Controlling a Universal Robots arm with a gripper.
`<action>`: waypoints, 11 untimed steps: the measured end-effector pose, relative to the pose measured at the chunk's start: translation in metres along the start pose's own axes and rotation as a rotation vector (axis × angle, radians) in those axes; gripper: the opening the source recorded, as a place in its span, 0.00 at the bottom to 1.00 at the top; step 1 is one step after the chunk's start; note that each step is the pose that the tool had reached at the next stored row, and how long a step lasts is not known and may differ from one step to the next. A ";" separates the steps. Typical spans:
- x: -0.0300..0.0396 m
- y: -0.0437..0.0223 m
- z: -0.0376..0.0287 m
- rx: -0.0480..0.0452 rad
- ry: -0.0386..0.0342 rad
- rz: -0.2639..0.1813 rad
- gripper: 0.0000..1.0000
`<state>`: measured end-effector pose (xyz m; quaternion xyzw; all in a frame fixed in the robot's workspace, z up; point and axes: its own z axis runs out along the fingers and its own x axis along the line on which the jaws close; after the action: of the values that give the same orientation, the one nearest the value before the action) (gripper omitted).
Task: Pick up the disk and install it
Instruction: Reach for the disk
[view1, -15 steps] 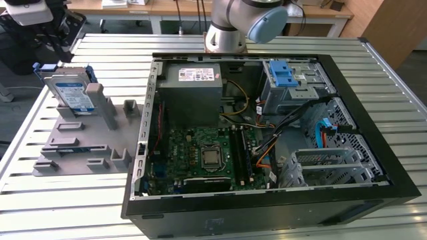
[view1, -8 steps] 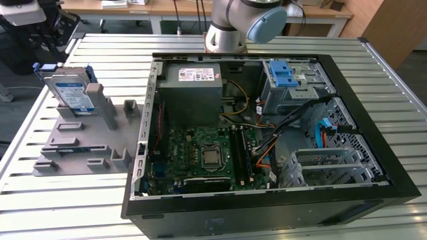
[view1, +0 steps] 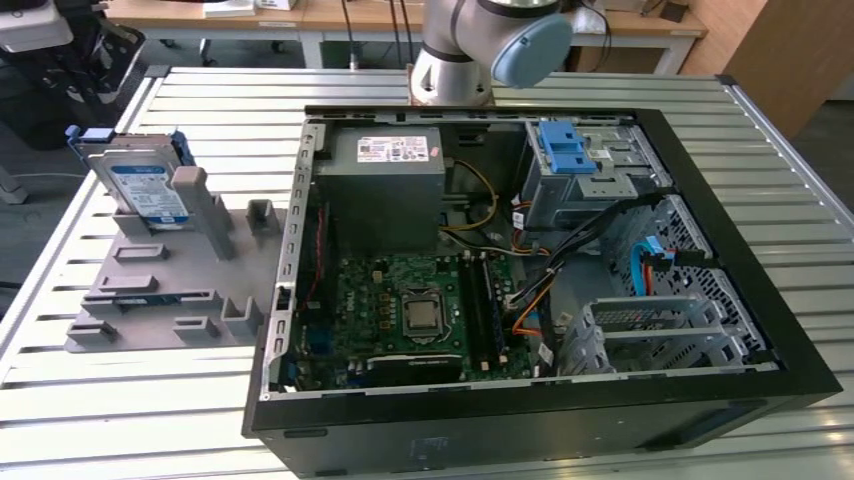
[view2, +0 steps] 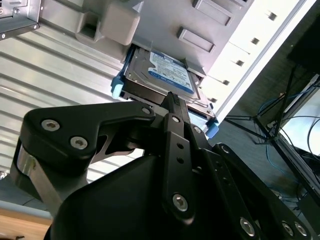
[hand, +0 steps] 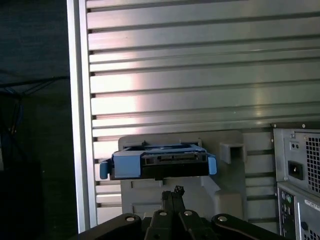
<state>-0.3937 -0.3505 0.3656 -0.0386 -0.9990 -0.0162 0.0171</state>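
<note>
Black robot pincer (hand: 173, 192) hovering short of a hard drive that stands in a holder, not touching it.

In both wrist views the pincer's fingers look pressed together, pinching nothing. Straight ahead of their tips, apart from them, is the disk (hand: 159, 162), a flat silver rectangular drive with a white-and-blue label and blue plastic side rails. It stands on end, leaning back slightly, in a grey plastic fixture (view1: 160, 300) on the ribbed metal table (view1: 134, 420). Its long axis runs up out of the slot, roughly toward the pincer, and its connector end faces the fingertips. The open black computer case (view1: 534, 425) lies off to the pincer's side. Likely risks: closed fingers would strike the connector edge rather than straddle the drive. A pull off the slot's line could jam the rails or drag the fixture.
</note>
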 end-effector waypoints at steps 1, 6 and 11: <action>0.0023 0.0005 0.0004 0.0000 0.0000 0.000 0.11; 0.0128 0.0038 0.0023 0.0000 0.0000 0.000 0.11; 0.0215 0.0069 0.0037 0.0000 0.0000 0.000 0.11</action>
<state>-0.4147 -0.3418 0.3628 -0.0386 -0.9990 -0.0162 0.0172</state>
